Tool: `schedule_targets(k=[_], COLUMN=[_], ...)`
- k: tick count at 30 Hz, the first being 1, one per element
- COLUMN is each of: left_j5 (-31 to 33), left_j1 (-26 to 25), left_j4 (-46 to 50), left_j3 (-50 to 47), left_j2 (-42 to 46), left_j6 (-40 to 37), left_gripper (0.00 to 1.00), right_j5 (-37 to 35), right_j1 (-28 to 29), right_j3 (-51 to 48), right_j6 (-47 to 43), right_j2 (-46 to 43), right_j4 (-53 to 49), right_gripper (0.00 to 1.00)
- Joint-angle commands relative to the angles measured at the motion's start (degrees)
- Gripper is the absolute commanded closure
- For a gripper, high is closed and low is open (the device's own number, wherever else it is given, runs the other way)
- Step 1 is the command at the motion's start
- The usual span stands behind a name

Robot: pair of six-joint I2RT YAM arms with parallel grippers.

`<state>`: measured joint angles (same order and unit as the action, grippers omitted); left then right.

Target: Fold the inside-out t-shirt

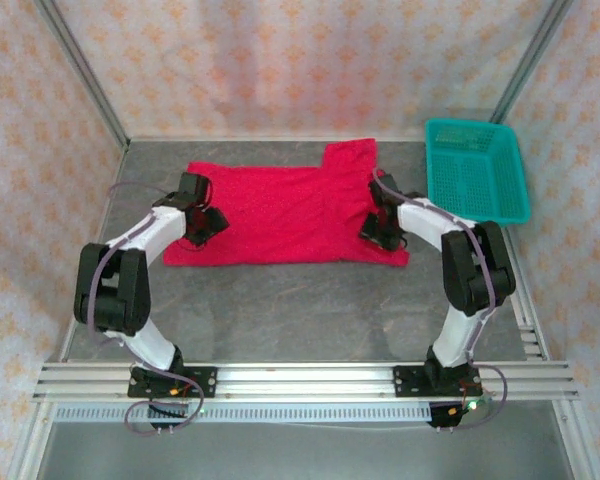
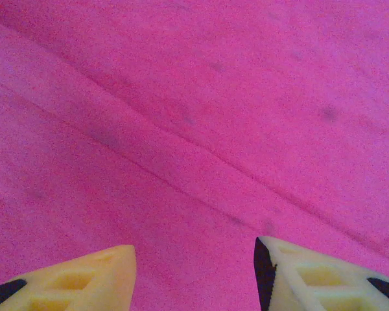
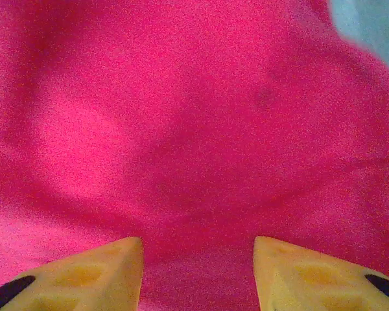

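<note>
T-shirt (image 1: pixel 280 215) bright red, plain; up close more pink-magenta, few faint dark specks. Basket (image 1: pixel 477 170) teal, fine grid mesh. Table (image 1: pixel 300 310) mottled grey. Walls (image 1: pixel 280 60) cream, repeating pale orange floral motif. Left arm (image 1: pixel 150 235), right arm (image 1: pixel 430 215) white with black joints. Left gripper (image 2: pixel 194 265) fingers (image 2: pixel 84 282) pale yellow, black-edged; right gripper (image 3: pixel 198 259) fingers (image 3: pixel 91 275) deeper yellow, black at corners. Rail (image 1: pixel 300 378) silver.
</note>
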<state>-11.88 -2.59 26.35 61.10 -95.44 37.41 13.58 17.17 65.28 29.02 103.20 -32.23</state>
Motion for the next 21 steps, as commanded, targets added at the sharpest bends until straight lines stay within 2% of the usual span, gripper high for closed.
schedule_targets(k=[1,7,13,16,18,21], left_j5=[-0.4,1.1,4.3,9.7,14.7,16.4], left_j1=[4.5,8.9,8.7,5.4,0.6,-6.0], left_j4=[-1.4,-2.5,-0.7,2.4,4.7,4.6], left_j3=[0.0,-3.7,-4.6,-2.9,-0.5,2.4], left_j2=[-2.7,-4.1,1.3,7.4,11.4,13.8], left_j6=[-1.6,-1.3,-0.8,-1.1,-1.6,-2.6], left_gripper=[0.48,0.48,0.5,0.49,0.48,0.46], right_j5=[-3.2,-6.1,-9.9,-11.0,-11.0,-8.3], right_j1=[0.2,0.1,0.2,0.8,1.8,2.8], right_j3=[-6.5,-18.8,-18.3,-13.9,-9.8,-6.0], right_j6=[4.2,7.3,5.7,4.6,4.0,4.1], right_j2=[-4.7,-13.9,-21.3,-24.0,-24.7,-23.0], right_j4=[1.0,1.5,-4.3,-7.3,-7.6,-2.6], right_gripper=[0.52,0.51,0.51,0.51,0.5,0.47])
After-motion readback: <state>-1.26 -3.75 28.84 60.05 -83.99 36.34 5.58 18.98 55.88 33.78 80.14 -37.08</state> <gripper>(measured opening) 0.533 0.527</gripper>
